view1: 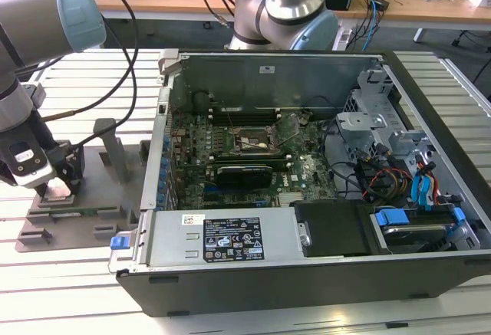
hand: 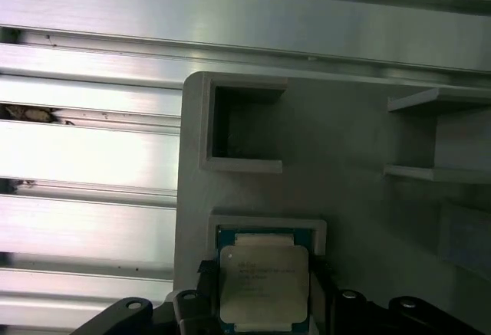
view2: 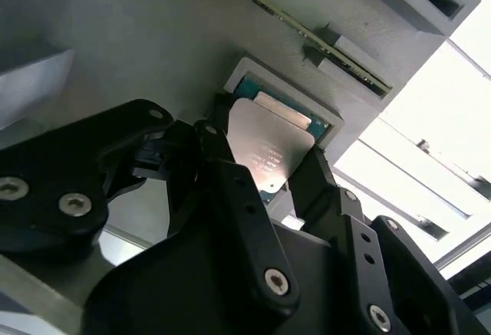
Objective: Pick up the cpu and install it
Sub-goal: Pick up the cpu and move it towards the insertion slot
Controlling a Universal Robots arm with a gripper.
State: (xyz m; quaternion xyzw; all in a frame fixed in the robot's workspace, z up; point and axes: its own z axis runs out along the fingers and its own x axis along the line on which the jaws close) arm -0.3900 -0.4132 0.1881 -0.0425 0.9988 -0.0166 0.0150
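**A:** What is nearest to you?

**B:** My claw [view2: 261, 149] is about half open. Its fingers [view2: 230, 189] press on two opposite edges of the chip [view2: 270, 139], one on each side. I read that as a hold, though the chip lies flat in its pocket, not lifted.

**A:** Which pocket?

**B:** A shallow square one near a corner of the grey tray [hand: 360, 220]. The chip's silver lid faces up, with a thin green rim showing round it.

**A:** How do you expect it to handle?

**B:** It should be light and quite stiff, but I judge it delicate. The lid is smooth metal, so it could slip if I pinch too softly, and a hard pinch might hurt the thin rim. The bare edges, where my fingers are, seem the right place to hold it. The lid offers no purchase, and the underside is best left untouched. I would keep it level, since a tilt could catch a corner on the pocket wall.

**A:** And farther off?

**B:** The tray rests on the slatted metal bench [view1: 69, 297]. Towards the exterior view's right, well apart from my claw, stands the open computer case [view1: 307, 274]. Its main board [view1: 307, 170] lies flat inside, and the square socket [view1: 253, 142] sits near the middle, its frame apparently raised. A black card [view1: 244, 172] lies just beside the socket.
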